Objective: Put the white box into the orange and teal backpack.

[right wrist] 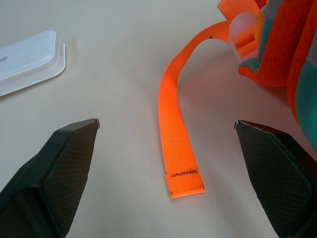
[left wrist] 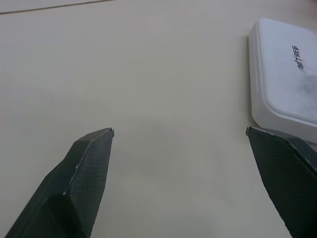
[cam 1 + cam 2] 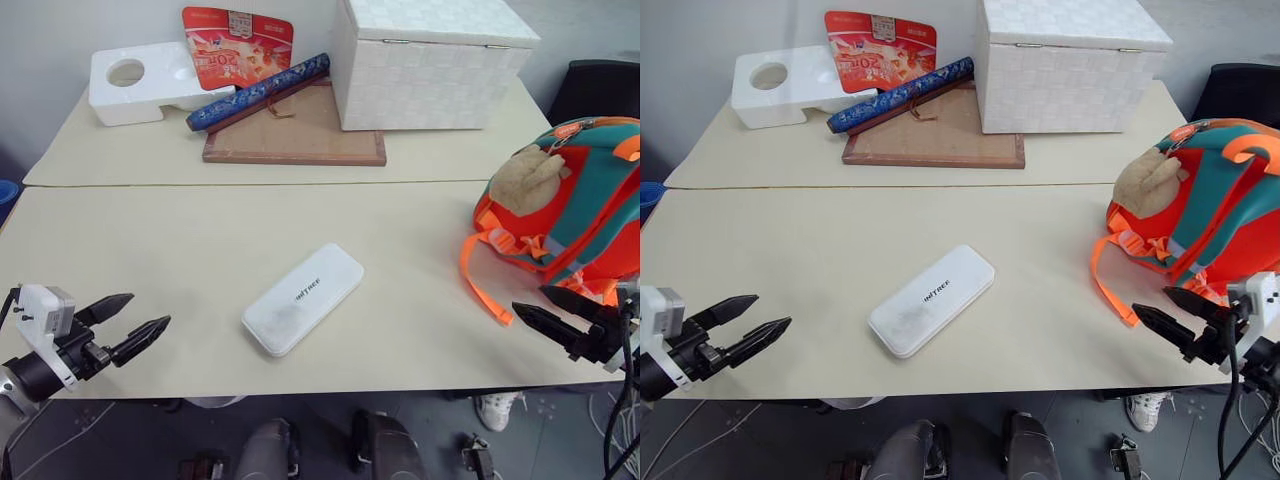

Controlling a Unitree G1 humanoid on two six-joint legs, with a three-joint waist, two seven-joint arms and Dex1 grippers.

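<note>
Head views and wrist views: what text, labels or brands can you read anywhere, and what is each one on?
"INITREE", small dark lettering on the lid of the white box, as best it reads.
Red printed card at the back of the table: print and a small label at its top edge, too small to read.
Orange tag on top of the backpack: unreadable.

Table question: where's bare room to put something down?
Bare table lies between the left gripper and the white box, and between that box and the backpack. The far side is crowded: foam block, wooden board, woven box.
</note>
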